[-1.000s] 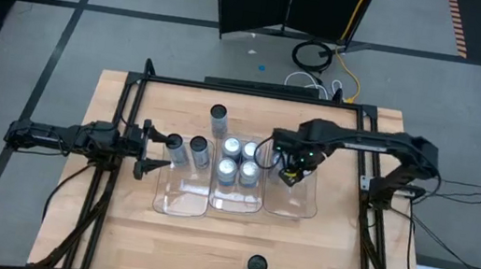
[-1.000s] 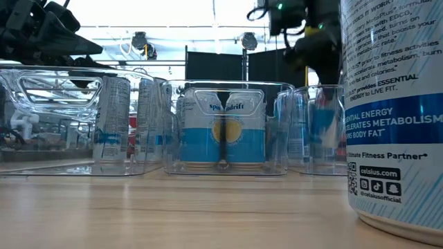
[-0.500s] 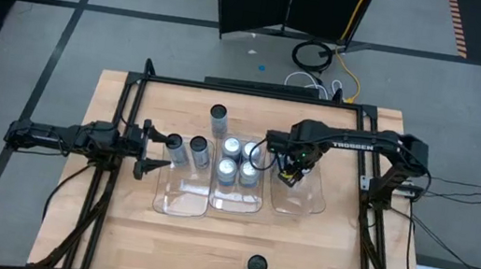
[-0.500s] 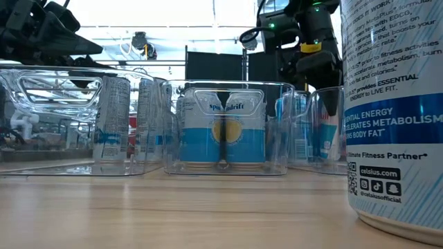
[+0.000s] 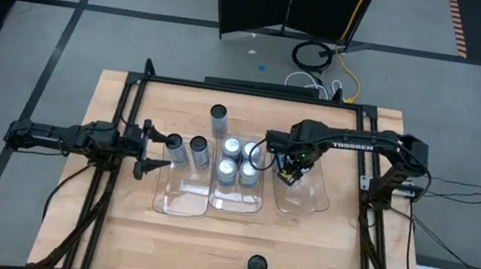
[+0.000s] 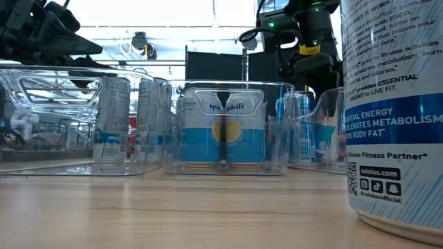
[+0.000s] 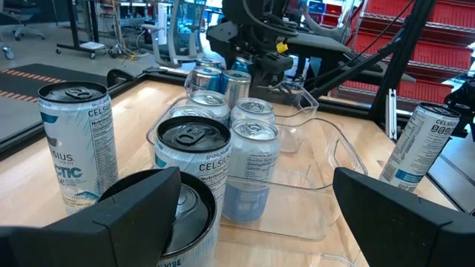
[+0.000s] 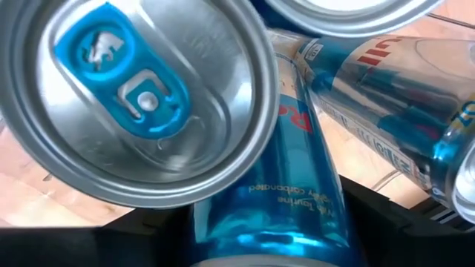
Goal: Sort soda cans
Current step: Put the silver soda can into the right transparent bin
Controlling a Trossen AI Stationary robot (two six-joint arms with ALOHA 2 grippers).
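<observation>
Soda cans (image 5: 239, 161) are sitting mostly inside three clear trays (image 5: 229, 199) lined up mid-table, so the sorting is looking well under way. Four silver-topped cans are filling the middle tray (image 6: 223, 131), two dark-topped cans (image 5: 189, 151) are standing at the far end of the left tray (image 5: 176, 203), and blue cans (image 6: 299, 131) are gathering at the far end of the right tray (image 5: 305, 200). Two cans are waiting outside the trays: one (image 5: 217, 118) beyond the trays toward the far edge of the table, and one (image 5: 257, 266) near the front edge. Those two appear to be what is left to place.

Working over the right tray, the right gripper (image 5: 291, 167) is hanging close above a blue can (image 8: 282, 200), whose blue-tabbed lid (image 8: 133, 96) is filling the wrist view. Whether its fingers are clamped on that can or have let it go, I cannot tell.

Waiting just left of the dark-topped cans, the left gripper (image 5: 148, 148) is holding its fingers (image 7: 141, 215) spread wide and grasping nothing.
</observation>
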